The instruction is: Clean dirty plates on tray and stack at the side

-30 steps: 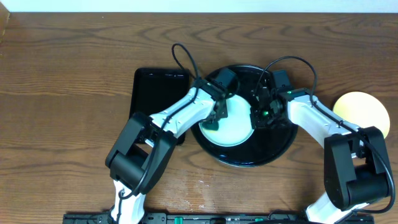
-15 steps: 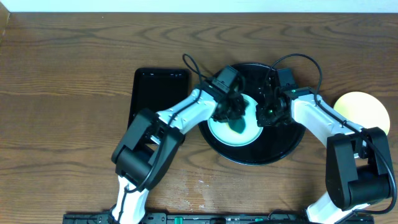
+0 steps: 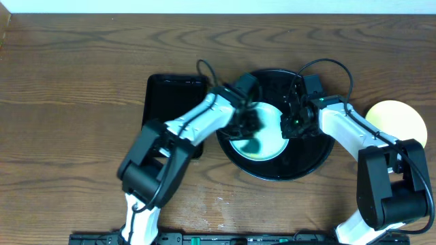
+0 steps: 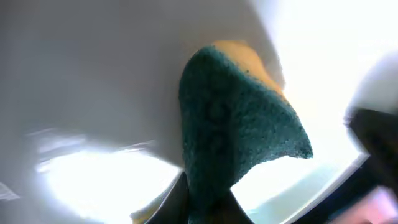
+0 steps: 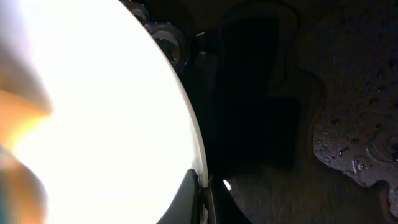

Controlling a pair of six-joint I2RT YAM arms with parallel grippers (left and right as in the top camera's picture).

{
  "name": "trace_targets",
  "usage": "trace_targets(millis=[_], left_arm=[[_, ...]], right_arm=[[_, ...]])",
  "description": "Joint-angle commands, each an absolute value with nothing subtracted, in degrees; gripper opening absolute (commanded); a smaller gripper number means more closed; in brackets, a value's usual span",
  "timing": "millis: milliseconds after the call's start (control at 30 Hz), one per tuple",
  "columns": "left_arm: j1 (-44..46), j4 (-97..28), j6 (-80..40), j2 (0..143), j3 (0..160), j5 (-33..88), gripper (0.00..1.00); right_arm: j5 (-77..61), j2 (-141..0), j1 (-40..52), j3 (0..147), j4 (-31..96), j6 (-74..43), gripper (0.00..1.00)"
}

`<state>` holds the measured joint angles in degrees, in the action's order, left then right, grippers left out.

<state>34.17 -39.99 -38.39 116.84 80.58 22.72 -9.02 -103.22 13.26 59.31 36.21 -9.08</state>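
I judge this to be the scrubbing step. My left gripper is clamped on a green-and-yellow sponge held against the face of a pale mint plate, which lies inside the round black tray. My right gripper pinches that plate's right rim to steady it. A yellow plate sits on the table, apart from the tray on its right. Next I'd wipe the whole face, check for smears, then lift the plate toward the yellow one.

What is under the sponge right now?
A pale plate, lying in the black tray; the sponge rests on its face. Whether a smear or second plate lies beneath is hidden.
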Motion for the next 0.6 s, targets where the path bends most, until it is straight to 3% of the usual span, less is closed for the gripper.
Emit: trace_targets(millis=[0,300,433,567], left_arm=[[31.1,-43.9,-34.9,111.4,80.8,9.5,0.07],[26.0,-50.5,-27.4,95.3,80.8,5.7,0.07],[21.9,-53.7,-26.5,94.8,80.2,-4.9,0.08],[18.5,-50.5,-25.2,96.2,74.8,-5.7,0.08]], right_arm=[[-7.3,-104.6,13.6,58.0,37.7,-7.6,0.01],[-7.4,-104.6,13.6,58.0,37.7,-7.6,0.01],[-7.4,-104.6,13.6,58.0,37.6,-7.6,0.01],[-7.4,-104.6,13.6,58.0,37.5,-7.7,0.01]])
